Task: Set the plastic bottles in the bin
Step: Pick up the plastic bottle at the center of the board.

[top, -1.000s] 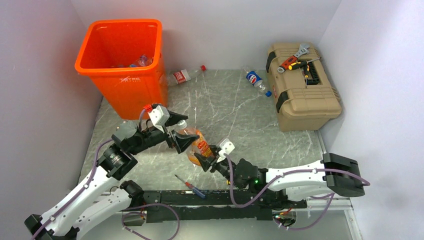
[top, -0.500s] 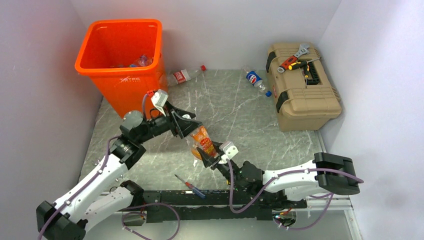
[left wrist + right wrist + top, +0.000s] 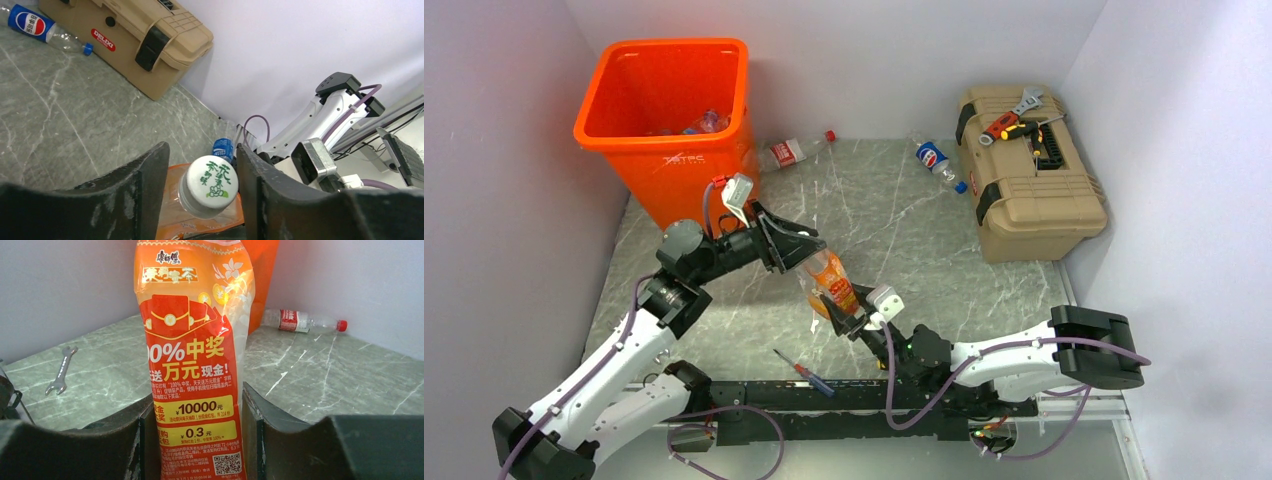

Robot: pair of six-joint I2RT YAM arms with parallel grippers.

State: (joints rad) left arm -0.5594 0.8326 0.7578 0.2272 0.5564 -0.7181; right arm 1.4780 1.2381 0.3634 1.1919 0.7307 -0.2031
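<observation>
Fingers (image 3: 272,432) of right gripper (image 3: 846,318) hold bottle (image 3: 832,285), cap (image 3: 208,186) toward left gripper (image 3: 812,252).

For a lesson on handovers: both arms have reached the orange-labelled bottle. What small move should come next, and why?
Probably close the left jaws fully on the cap of the orange-labelled bottle. They straddle it with a gap showing on one side, while the right jaws clamp its lower end. The bin stands nearer the left jaws.
</observation>
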